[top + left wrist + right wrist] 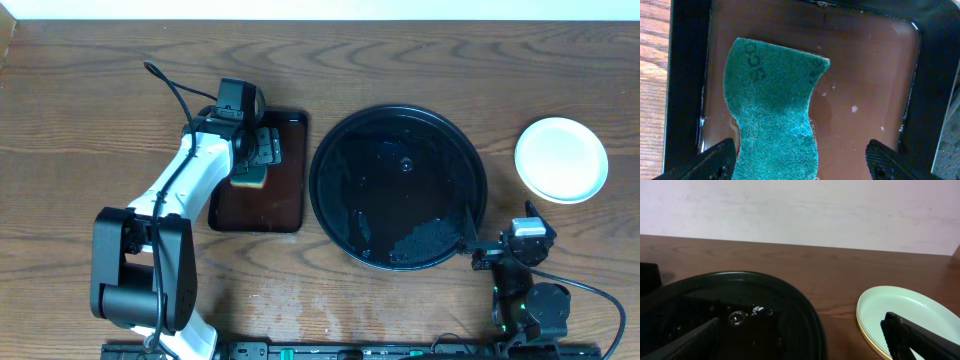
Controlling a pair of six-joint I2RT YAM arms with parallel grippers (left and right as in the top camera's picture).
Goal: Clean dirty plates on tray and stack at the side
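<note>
Where the plates are sitting: the plates are lying off the tray, to its right and apart from its rim, in one pile. A pale one is showing on top with a yellow edge under it, and the count cannot be told.
Tray: it is carrying no plate, only wet streaks and a dark patch near its lower-right rim.
Left gripper: the left gripper is hovering left of the tray, over the sponge in the brown tray, jaws spread wide and gripping nothing.
Right gripper: the right gripper is hanging just off the tray's lower-right rim, jaws spread and empty.
Step in hand: judging by the layout, cleaning and stacking are looking finished, and the sponge is lying free.
Next move: both arms are likely needing only to lift clear without nudging the pile.
</note>
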